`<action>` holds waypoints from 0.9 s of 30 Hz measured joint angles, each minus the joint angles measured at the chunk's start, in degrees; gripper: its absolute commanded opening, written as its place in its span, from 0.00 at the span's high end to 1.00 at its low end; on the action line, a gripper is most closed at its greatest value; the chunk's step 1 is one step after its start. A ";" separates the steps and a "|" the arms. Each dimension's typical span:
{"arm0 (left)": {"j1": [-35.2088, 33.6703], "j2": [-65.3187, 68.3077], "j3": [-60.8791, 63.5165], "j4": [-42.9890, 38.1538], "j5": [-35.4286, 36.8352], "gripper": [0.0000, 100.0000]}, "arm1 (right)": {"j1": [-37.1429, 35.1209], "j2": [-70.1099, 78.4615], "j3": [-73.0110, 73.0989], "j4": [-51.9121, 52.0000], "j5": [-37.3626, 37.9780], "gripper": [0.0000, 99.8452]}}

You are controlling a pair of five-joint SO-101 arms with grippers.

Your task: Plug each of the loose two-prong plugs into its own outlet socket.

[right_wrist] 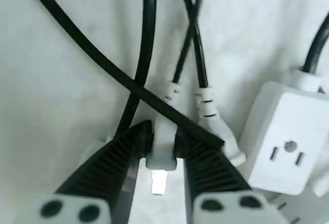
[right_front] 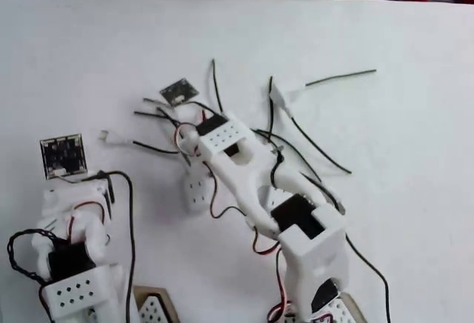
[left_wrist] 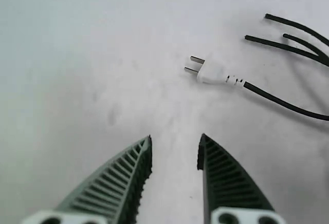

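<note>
1. White table (right_front: 415, 56) fills the high view; a dark strip of room lies past its far edge.
2. Nearest the camera, both arm bases sit at the table's near edge: left arm (right_front: 74, 256) low and short, right arm (right_front: 296, 227) stretched toward the table's middle.
3. Left gripper (left_wrist: 175, 147): ribbed grey-green fingers (left_wrist: 131, 175) spread apart with bare table between them, holding nothing, above the surface.
4. Beyond the left gripper, well apart from it, a loose plug (left_wrist: 213, 73) lies flat: white body, two prongs pointing away from its black cord (left_wrist: 282, 100). In the high view this plug (right_front: 111, 138) lies out past the end of the left arm.
5. Right gripper (right_wrist: 163, 134): black ribbed fingers (right_wrist: 123, 157) pinch a white held plug (right_wrist: 164, 149) by its sides; one metal prong (right_wrist: 158, 182) shows between them.
6. Second plug (right_wrist: 222, 134), white, lies just beside the held plug, tilted.
7. Outlet strip (right_wrist: 288, 142), white, lies near the second plug; one socket face with three holes is unoccupied. In the high view the strip (right_front: 194, 190) lies partly under the right arm.
8. Black cords (right_wrist: 146, 39) cross over each other beyond the right gripper.
9. Farther out, a far plug (right_front: 284, 97), white, lies apart from the strip.
</note>
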 measured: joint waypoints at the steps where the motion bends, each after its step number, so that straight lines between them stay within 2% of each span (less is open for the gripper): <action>1: 0.00 0.00 0.00 0.00 0.00 0.84 | 0.00 0.00 0.00 0.18 0.00 0.97; 8: 0.00 0.00 0.00 0.00 0.00 0.84 | 0.88 -2.64 -2.02 9.32 0.00 0.98; 14: 0.00 0.00 0.00 0.00 0.00 0.84 | 3.25 -14.68 -4.04 19.43 0.00 0.98; 27: 0.00 0.00 0.00 0.00 0.00 0.84 | 10.20 -36.75 -3.78 33.41 0.00 0.98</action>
